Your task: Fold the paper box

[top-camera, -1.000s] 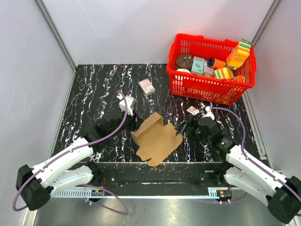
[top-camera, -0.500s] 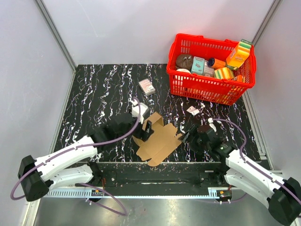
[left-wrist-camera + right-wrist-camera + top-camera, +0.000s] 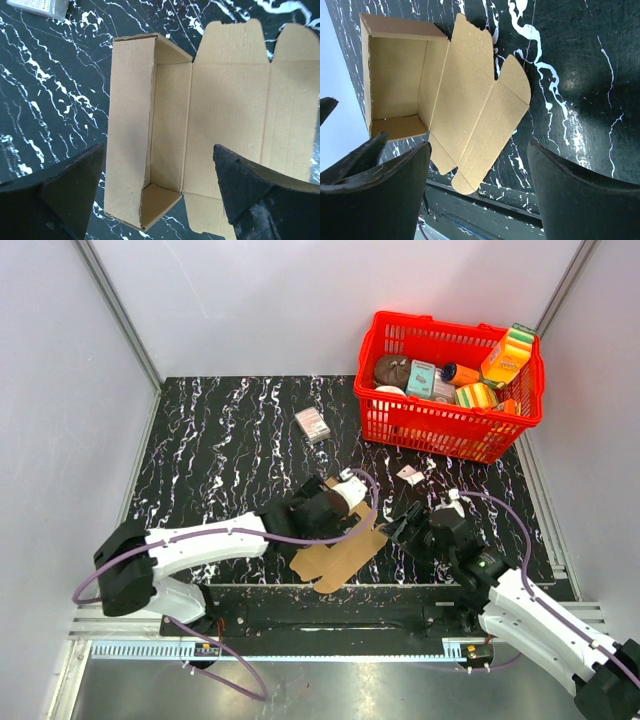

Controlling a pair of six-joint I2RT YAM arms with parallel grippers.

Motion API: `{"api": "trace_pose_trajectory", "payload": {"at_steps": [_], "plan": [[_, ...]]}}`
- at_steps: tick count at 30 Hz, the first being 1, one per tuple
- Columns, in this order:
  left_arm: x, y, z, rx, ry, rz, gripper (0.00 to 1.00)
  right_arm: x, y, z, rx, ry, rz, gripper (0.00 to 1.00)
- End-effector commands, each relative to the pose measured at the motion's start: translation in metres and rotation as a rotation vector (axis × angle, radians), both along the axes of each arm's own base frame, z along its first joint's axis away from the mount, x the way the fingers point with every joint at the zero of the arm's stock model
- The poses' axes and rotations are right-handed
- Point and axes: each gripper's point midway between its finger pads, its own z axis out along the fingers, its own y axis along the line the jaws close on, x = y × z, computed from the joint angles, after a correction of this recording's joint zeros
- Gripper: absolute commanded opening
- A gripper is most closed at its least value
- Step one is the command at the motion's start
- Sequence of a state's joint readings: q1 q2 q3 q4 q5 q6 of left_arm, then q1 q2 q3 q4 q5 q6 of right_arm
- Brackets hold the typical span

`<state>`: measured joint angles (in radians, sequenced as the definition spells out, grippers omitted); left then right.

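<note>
The left hand is wide open, its two fingers spread on either side of the paper box below it and gripping nothing. In the left wrist view the box is partly formed: one end is a shallow tray with walls standing, and the rest is a flat panel ending in two rounded tabs. The right hand is also open and empty, just beside the box's flat end. From above, the box lies on the black marbled counter near its front edge, between the two arms and partly hidden under the left hand. Farther back lie a small printed carton and a red basket of groceries.
</note>
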<state>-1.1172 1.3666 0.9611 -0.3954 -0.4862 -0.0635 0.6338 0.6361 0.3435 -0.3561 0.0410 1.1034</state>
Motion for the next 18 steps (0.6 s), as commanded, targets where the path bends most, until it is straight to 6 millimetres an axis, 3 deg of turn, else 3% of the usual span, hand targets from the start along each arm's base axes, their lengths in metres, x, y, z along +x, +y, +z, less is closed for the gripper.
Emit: {"api": "trace_pose_trajectory", "payload": {"at_steps": [1, 8, 15, 18], "plan": [[0.015, 0.002, 0.008, 0.135, -0.120, 0.047, 0.95, 0.002, 0.000, 0.003, 0.010, -0.036, 0.003, 0.83], [0.032, 0.007, -0.008, 0.309, -0.197, 0.092, 0.90, 0.001, -0.002, 0.011, 0.027, -0.063, -0.001, 0.83], [0.038, 0.000, -0.013, 0.343, -0.207, 0.089, 0.71, 0.001, -0.009, 0.018, 0.028, -0.084, -0.034, 0.83], [0.041, 0.002, -0.012, 0.366, -0.223, 0.100, 0.67, 0.001, -0.011, 0.021, 0.037, -0.096, -0.047, 0.83]]}}
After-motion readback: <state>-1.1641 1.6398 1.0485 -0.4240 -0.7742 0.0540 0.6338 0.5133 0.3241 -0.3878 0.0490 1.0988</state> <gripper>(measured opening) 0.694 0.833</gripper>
